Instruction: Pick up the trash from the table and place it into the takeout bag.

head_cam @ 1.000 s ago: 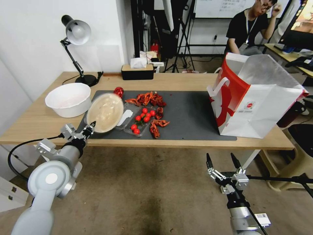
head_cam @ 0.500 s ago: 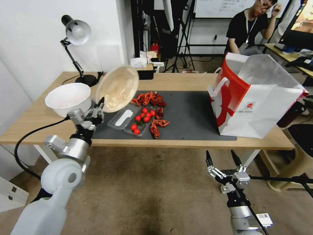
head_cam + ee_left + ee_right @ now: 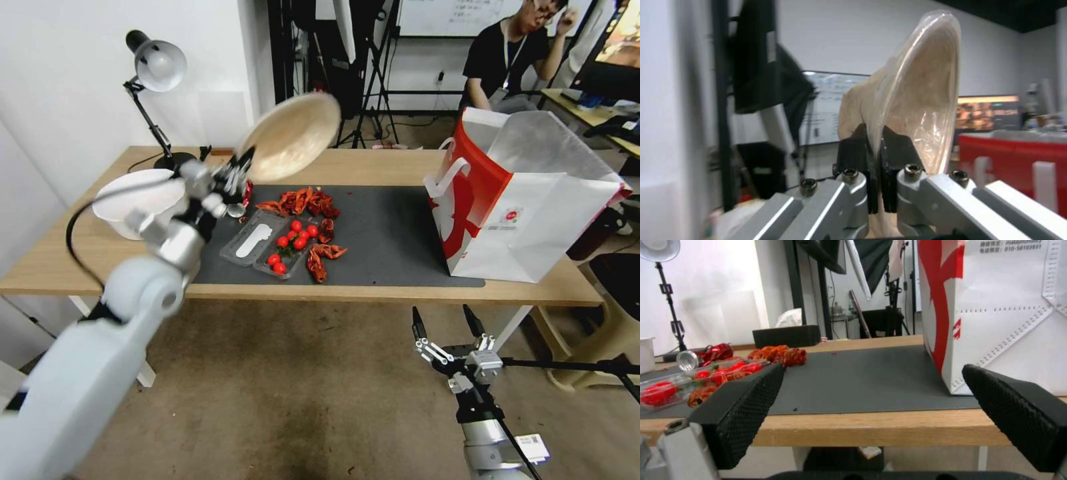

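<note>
- A white basin [image 3: 137, 200] is seen at the left end of the tabletop [image 3: 373, 167], partly hidden by the left arm, with a desk lamp [image 3: 155, 73] standing behind it.
- The left gripper [image 3: 240, 168] is raised above the left part of the dark grey mat [image 3: 393, 233]; its jaws are clenched on the rim of the shallow beige bowl [image 3: 293, 137] — in the left wrist view the rim is seen pinched between the two black pads [image 3: 853, 150].
- The bowl [image 3: 916, 110] is held well clear of the tabletop, tilted steeply on edge, its hollow side turned toward the head camera.
- Below the gripper a crushed red can [image 3: 247, 193] is seen on the mat, and just beside it a clear plastic tray [image 3: 267, 243] holding a white spoon and cherry tomatoes [image 3: 293, 243].
- Red crayfish shells [image 3: 307, 200] are scattered behind and to the right of the tray, touching it.
- The takeout bag [image 3: 527, 207] stands upright and open at the right end of the mat, well apart from the leftovers — its foil lining is visible.
- The right gripper [image 3: 445, 333] is held low, in front of the tabletop edge and below the bag; its jaws are spread wide with nothing between them.
</note>
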Tool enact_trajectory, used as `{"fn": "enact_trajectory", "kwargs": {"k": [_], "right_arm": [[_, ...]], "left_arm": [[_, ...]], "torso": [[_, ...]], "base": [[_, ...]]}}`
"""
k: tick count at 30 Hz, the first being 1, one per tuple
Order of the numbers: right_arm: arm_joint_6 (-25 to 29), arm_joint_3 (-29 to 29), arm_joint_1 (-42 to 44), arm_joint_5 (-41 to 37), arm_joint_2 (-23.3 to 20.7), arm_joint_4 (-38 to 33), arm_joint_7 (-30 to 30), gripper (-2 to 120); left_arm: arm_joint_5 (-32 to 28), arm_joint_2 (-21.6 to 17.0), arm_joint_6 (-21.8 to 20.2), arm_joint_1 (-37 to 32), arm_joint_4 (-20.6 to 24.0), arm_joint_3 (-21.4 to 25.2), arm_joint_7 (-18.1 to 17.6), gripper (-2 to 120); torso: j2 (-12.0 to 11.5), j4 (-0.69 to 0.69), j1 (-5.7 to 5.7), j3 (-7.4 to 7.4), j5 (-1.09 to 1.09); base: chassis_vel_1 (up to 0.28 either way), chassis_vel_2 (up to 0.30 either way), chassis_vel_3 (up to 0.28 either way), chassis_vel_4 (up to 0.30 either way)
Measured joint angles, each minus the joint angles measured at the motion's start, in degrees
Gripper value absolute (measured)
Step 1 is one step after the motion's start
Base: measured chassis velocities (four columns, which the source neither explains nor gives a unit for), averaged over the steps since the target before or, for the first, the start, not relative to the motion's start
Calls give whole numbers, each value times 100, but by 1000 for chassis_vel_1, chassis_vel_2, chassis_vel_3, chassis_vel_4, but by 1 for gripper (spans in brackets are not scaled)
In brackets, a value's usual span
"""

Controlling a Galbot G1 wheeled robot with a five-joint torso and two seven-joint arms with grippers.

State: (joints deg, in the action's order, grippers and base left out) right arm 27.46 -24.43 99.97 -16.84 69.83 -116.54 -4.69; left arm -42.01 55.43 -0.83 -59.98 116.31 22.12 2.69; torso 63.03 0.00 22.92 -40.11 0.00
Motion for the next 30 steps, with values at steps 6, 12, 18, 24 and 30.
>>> {"fn": "enact_trajectory", "kwargs": {"k": [6, 12, 18, 24, 30], "right_arm": [[26, -125, 198, 127, 217, -107, 5, 100], [59, -286, 457, 278, 447, -255, 9, 100], [91, -326, 551, 357, 579, -277, 10, 100], [106, -384, 556, 354, 595, -212, 4, 100], [115, -390, 555, 345, 588, -194, 2, 100]], "left_arm": [[-557, -319, -7, 2043, -552, -1397, 130, 0], [-429, 742, -117, 4013, -1525, -3061, 125, 0], [80, 1685, -165, 4909, -2483, -3797, 90, 0], [952, 2359, 42, 5584, -3295, -4713, 231, 0], [1602, 2512, 47, 5820, -3620, -4989, 204, 0]], "torso": [[-1, 1, 0, 0, 3], [-1, -1, 0, -1, 4], [-2, 0, 1, -1, 1], [-1, -2, 0, 0, 3], [-1, 1, 0, 0, 1]], "base": [[0, 0, 0, 0], [0, 0, 0, 0], [0, 0, 0, 0], [0, 0, 0, 0], [0, 0, 0, 0]]}}
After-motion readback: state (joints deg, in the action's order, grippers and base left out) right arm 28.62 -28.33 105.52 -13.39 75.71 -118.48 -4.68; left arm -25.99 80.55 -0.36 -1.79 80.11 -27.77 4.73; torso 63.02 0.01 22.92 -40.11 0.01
